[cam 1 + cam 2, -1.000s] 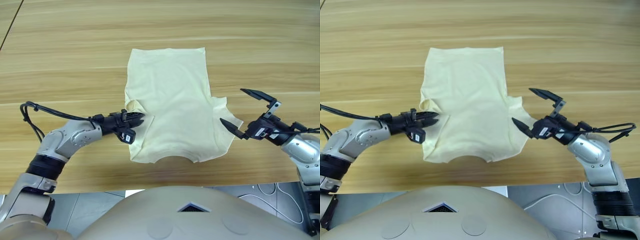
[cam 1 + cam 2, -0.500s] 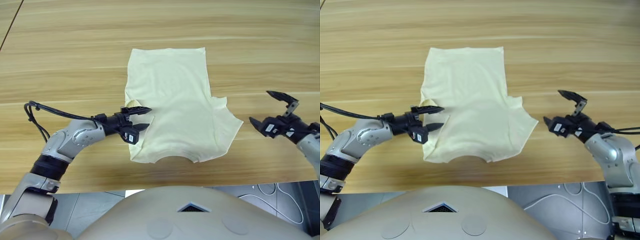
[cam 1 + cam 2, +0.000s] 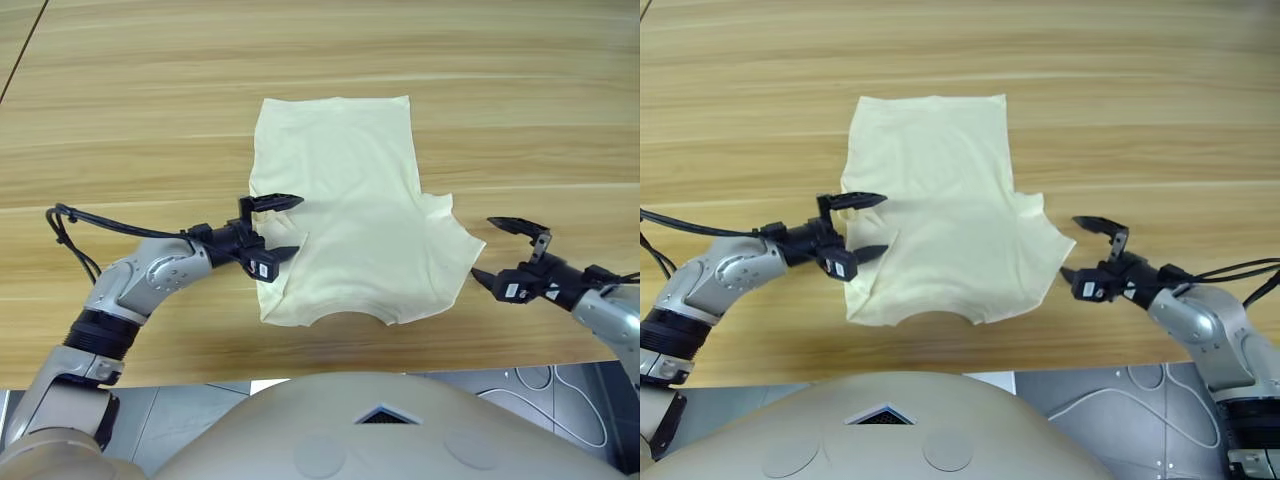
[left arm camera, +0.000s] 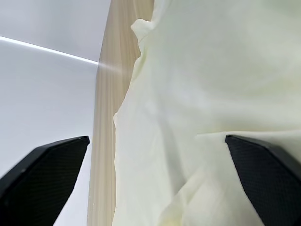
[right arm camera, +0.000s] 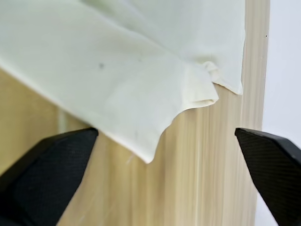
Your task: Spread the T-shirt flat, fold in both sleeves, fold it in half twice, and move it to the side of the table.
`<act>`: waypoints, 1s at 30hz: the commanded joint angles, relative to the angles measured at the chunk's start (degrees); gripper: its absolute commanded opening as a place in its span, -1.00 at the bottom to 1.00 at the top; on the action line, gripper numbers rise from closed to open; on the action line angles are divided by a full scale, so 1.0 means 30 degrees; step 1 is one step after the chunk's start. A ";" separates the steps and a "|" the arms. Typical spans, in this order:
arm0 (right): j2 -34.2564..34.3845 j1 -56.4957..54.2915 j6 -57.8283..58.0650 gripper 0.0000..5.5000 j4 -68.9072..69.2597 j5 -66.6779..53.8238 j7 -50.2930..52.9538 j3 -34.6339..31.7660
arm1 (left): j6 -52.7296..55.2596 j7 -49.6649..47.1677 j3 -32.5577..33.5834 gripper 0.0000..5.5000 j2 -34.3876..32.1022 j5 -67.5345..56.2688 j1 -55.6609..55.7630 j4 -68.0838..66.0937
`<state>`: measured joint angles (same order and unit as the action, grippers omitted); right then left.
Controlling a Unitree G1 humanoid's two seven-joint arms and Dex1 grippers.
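- We are seeing the left gripper (image 3: 283,227) hovering at the left edge of the T-shirt (image 3: 350,190). Its fingers (image 3: 276,201) are standing wide apart and holding nothing.
- The left sleeve (image 3: 278,292) is lying folded in over the body of the shirt, just beside those open fingers. We are judging that if the arm drags low as it leaves, a fingertip could snag this flap and open the fold again.
- The T-shirt is lying mostly flat in the middle of the table (image 3: 140,100). Its neckline (image 3: 350,312) is facing the robot, close to the near table edge, and its hem is pointing away.
- We are thinking that a hard pull toward the robot could slide the neckline over that edge.
- The right sleeve (image 3: 452,245) is sticking out to the right, not yet folded, so we are taking that fold as the step in hand.
- The right gripper (image 3: 500,252) is hovering just beside the sleeve tip without touching it. Its fingers (image 3: 522,224) are spread wide and empty.
- We are expecting trouble if these fingers close short of the cloth and push the tip into a wrinkle, or pinch a single layer.
- Carrying the sleeve too far across could drag the whole shirt out of line and disturb the left fold.
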<state>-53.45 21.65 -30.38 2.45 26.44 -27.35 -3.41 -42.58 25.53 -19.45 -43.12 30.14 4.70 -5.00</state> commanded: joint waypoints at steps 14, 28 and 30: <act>0.0022 -0.1516 0.1092 0.09 -0.2311 0.1069 0.0394 0.2108 | -0.0359 -0.0566 0.0179 0.96 -0.0071 0.0627 0.0053 0.0106; -0.0063 -0.1762 0.1250 -0.87 -0.2541 0.1172 0.0782 0.2301 | -0.0486 -0.0711 0.0156 0.96 0.0122 0.0269 0.0233 0.0220; -0.0051 -0.1835 0.1257 -0.99 -0.2547 0.1178 0.0765 0.2323 | -0.0507 -0.0742 0.0164 0.96 0.0160 0.0301 0.0266 0.0178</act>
<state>-52.97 16.15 -27.19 -4.77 29.34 -24.46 2.97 -43.74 23.23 -19.28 -42.65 31.26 4.69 -4.67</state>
